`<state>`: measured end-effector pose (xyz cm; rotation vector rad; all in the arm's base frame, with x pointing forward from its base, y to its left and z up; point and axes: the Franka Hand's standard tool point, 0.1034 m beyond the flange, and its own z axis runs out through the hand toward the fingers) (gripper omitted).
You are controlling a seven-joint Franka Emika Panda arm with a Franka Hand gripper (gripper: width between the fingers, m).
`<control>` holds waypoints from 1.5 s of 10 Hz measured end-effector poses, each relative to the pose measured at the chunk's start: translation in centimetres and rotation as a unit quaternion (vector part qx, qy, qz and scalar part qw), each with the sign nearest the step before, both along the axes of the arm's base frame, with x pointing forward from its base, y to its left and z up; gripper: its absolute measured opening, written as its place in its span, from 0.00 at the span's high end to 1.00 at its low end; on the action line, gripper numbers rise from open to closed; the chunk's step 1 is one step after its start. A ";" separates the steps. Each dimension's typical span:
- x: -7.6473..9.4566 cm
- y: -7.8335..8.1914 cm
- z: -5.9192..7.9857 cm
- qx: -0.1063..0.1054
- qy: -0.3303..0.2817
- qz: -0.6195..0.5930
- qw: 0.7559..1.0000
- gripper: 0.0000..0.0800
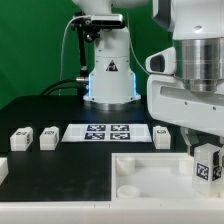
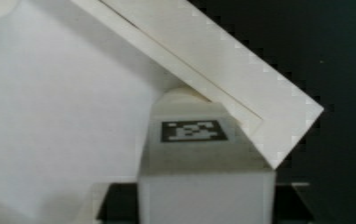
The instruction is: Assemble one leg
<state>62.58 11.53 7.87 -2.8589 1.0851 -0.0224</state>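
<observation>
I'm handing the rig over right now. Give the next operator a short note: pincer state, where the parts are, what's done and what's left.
Pincer: shut on the small white plastic leg post with a black-and-white tag, held upright at the exterior view's right, over the large white tray-like part with raised rims.
Wrist view: the post sits right at the tray's corner rim; whether it is seated there cannot be told.
Other parts: three more small white tagged posts lie on the black table, beside the flat white marker board.
Done: leg picked up and brought to the tray.
Left: release, then regrip and screw it into the corner.
</observation>
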 end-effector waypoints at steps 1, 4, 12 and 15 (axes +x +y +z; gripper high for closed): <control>0.0 0.0 0.0 0.000 0.000 0.000 1.000 0.55; 0.0 0.0 0.0 0.000 0.000 0.000 1.000 0.23; 0.1 -0.3 0.0 -0.043 -0.020 0.369 0.928 0.19; 0.1 -0.5 0.0 -0.054 -0.023 0.521 0.852 0.19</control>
